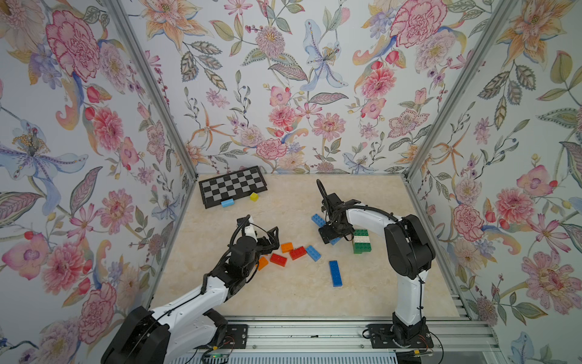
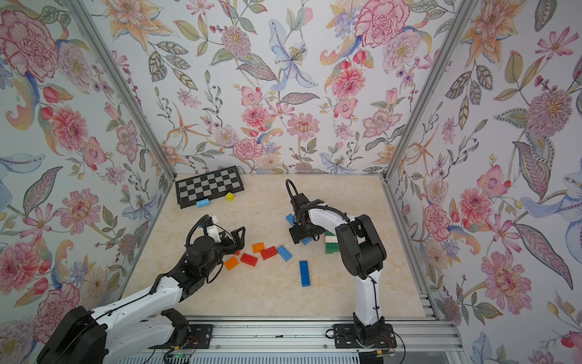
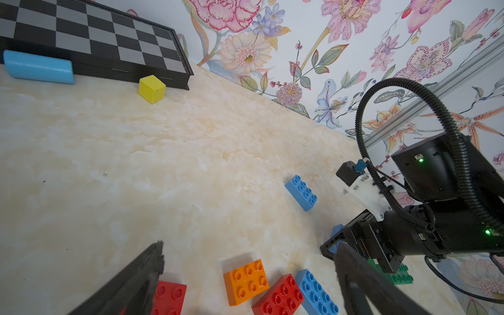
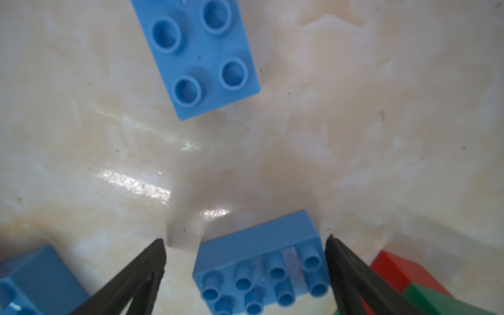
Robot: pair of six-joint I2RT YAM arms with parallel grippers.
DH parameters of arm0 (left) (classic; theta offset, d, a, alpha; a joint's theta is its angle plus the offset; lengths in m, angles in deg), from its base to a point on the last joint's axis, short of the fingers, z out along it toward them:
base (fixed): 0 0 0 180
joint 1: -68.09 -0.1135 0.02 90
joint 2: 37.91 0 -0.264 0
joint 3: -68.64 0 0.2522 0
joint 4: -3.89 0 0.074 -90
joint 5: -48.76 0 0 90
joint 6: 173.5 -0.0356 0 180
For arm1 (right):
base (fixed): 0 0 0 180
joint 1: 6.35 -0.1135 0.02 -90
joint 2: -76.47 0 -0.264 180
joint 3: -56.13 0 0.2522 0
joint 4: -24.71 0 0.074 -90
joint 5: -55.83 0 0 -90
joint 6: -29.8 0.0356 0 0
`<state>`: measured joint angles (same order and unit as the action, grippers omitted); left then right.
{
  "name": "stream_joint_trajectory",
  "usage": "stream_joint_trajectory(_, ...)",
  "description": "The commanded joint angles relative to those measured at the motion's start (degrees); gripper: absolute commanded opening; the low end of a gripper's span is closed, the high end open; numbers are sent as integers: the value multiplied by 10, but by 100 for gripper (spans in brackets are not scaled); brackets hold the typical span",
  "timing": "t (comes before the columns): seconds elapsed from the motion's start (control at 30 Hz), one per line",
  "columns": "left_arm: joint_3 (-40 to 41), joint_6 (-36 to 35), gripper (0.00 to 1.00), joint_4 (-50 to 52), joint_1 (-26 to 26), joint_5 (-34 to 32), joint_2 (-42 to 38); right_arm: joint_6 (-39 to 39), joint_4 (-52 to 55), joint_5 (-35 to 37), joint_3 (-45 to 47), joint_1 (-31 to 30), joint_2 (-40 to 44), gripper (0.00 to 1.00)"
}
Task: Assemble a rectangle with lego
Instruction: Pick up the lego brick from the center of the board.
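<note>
Right gripper hangs low over the marbled table, its jaws spread wide on either side of a blue brick that lies at the bottom of the right wrist view with its studs toward the camera. One finger sits just beside the brick's end and the other is clearly apart from it, so nothing is clamped. A second blue brick lies free at the top of that view. In both top views a green and white stack stands right of centre, just beside this gripper. Left gripper, left of centre, is likewise wide apart and holds nothing. It hangs by a loose cluster: an orange brick, a red brick, a second red brick and a third blue brick. A long blue brick lies alone below centre. At the upper left a chessboard rests by the wall, with a pale blue block and a yellow cube at its edge. Any moulded marks on the studs are too small to read.
</note>
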<state>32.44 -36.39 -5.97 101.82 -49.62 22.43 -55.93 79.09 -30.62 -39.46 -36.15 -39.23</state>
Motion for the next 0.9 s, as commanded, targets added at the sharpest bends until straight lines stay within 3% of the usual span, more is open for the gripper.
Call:
stream_joint_trajectory(0.0, -12, -4, 99, 3, -8, -16, 0, 3, 6, -8, 21, -4, 23, 93)
stream_joint_trajectory(0.3, -9, -1, 99, 1, -8, -11, 1, 26, -2, -5, 42, -10, 53, 88)
stream_joint_trajectory(0.87, -6, -1, 99, 7, -8, -17, -9, 35, -11, -5, 24, -6, 24, 74)
